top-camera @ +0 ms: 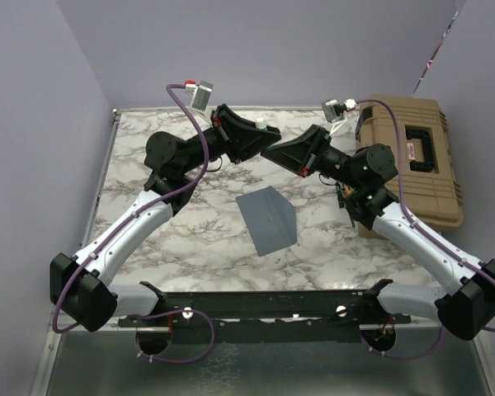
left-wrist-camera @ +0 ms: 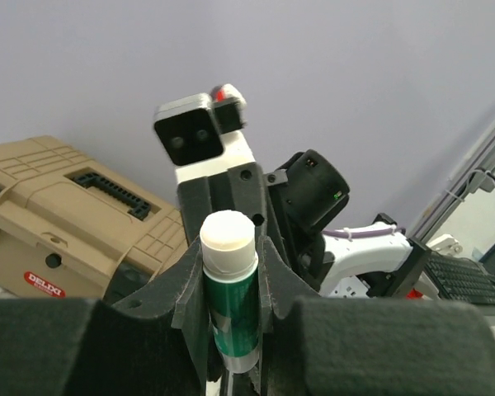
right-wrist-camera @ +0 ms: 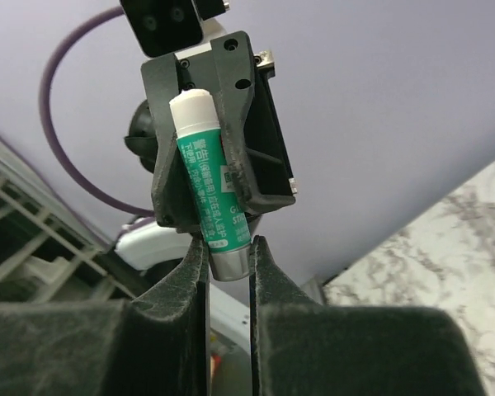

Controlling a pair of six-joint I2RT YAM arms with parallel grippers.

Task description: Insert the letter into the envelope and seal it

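Note:
The blue-grey envelope point(top-camera: 268, 219) lies flat on the marble table point(top-camera: 190, 247), below both raised grippers. The letter is out of view. A green glue stick point(left-wrist-camera: 231, 289) with a white top and a silver bottom end stands between my left gripper's point(left-wrist-camera: 231, 272) fingers, which are shut on its green body. My right gripper point(right-wrist-camera: 228, 247) faces it from the other side, shut on the silver bottom end of the glue stick point(right-wrist-camera: 210, 198). In the top view the two grippers meet above the table's far middle, left gripper point(top-camera: 260, 142) against right gripper point(top-camera: 274, 155).
A tan hard case point(top-camera: 412, 157) with a black handle sits at the table's right edge, close behind the right arm. Purple walls close off the left, back and right sides. A black rail point(top-camera: 264, 305) runs along the near edge between the arm bases.

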